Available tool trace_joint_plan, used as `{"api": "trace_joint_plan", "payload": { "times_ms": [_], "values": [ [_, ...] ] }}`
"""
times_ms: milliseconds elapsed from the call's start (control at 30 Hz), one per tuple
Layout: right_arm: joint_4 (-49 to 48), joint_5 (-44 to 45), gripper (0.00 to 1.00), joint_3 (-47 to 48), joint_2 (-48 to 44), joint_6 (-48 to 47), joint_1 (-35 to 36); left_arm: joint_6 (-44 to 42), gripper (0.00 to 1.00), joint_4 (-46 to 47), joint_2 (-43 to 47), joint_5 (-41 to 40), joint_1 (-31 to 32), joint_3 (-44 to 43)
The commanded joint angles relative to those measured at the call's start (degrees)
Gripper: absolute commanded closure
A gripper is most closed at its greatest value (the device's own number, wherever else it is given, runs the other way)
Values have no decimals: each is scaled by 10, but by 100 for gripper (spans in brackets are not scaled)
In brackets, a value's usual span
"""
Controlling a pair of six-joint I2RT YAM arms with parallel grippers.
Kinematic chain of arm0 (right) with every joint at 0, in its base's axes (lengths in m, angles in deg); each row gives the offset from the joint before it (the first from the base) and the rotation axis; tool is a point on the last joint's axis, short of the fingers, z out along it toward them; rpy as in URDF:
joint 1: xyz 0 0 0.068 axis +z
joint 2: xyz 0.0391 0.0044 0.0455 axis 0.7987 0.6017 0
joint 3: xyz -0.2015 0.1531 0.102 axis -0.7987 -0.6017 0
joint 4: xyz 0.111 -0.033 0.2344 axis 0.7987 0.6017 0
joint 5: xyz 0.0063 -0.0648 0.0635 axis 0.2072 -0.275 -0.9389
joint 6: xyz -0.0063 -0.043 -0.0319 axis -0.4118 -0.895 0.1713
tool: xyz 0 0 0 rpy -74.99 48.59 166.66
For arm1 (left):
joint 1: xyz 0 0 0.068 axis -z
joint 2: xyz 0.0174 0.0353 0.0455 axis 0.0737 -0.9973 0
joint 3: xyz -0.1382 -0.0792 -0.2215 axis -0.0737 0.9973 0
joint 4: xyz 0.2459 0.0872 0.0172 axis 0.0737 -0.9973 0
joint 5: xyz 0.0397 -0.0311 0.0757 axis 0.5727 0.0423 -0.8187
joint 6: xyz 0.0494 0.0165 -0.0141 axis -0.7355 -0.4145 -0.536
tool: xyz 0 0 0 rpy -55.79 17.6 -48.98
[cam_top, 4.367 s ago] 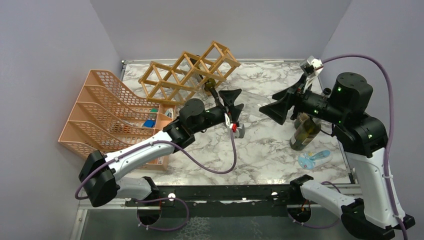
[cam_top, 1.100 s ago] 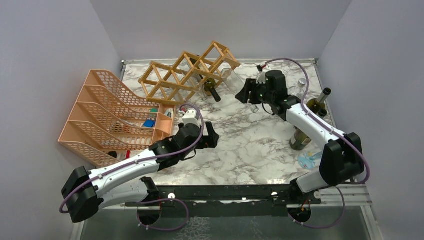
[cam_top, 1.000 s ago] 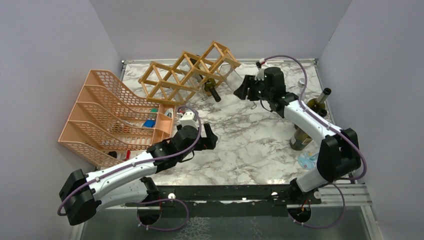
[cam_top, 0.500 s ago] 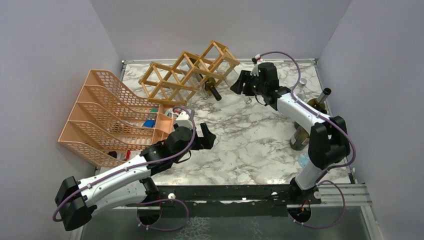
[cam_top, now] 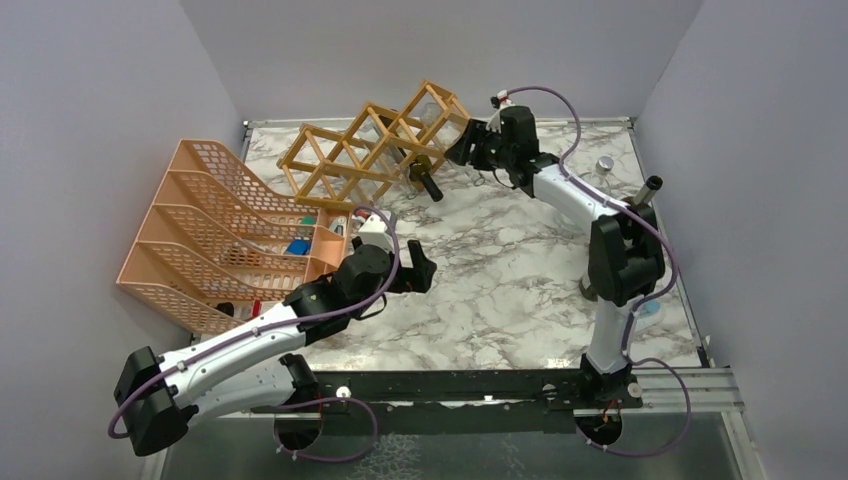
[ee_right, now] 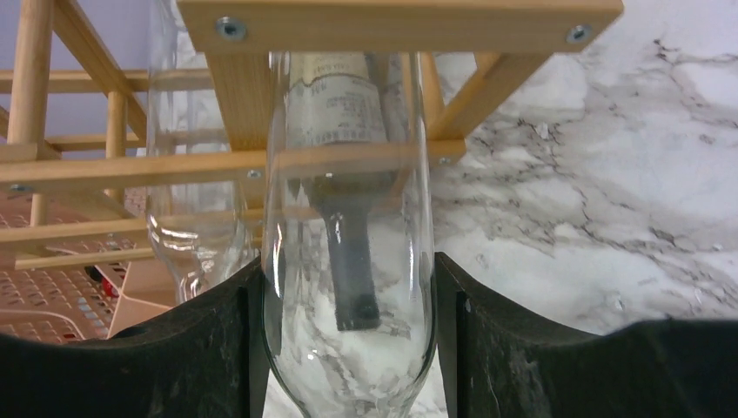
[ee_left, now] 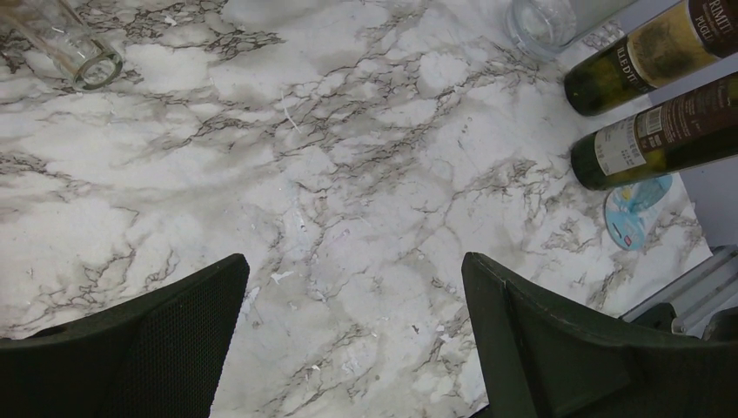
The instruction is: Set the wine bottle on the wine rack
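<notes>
You are working the insertion step, by the look of it: the right claw [ee_right: 348, 292] is clamping the clear wine bottle [ee_right: 348, 183] between its fingers, glass touching both, at the far side of the table [ee_left: 348, 131], right at the right end of the wine rack [ee_right: 392, 22]. The bottle's far end is sitting under the rack's top slat, seemingly at the mouth of a cell; how deep it is in, you cannot tell. A dark bottle [cam_top: 427, 184] is already lying in a neighbouring cell, its neck pointing near. The next move is probably calling for a straight push along the cell's axis, avoiding that dark neck and the slats, and letting go only once the rack is bearing the weight. The left claw [ee_left: 352, 261] is hovering over bare marble nearer you, fingers wide apart, holding nothing.
</notes>
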Motion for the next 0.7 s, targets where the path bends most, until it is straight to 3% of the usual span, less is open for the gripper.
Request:
{"api": "trace_joint_plan", "payload": {
  "times_ms": [0, 100, 300, 500, 667],
  "values": [
    [-66, -26, 99, 72, 41, 8, 0, -21, 1, 7, -15, -9, 0, -33],
    [-53, -30, 99, 116, 78, 5, 0, -16, 1, 9, -20, -8, 0, -34],
    [-33, -36, 84, 180, 134, 4, 0, -14, 1, 8, -18, -7, 0, -41],
    [-17, -29, 65, 213, 167, -6, 0, -12, 1, -2, -2, -15, 0, -39],
    [2, -21, 40, 215, 170, -18, 0, -10, 1, -4, 11, -22, 0, -34]
  ]
}}
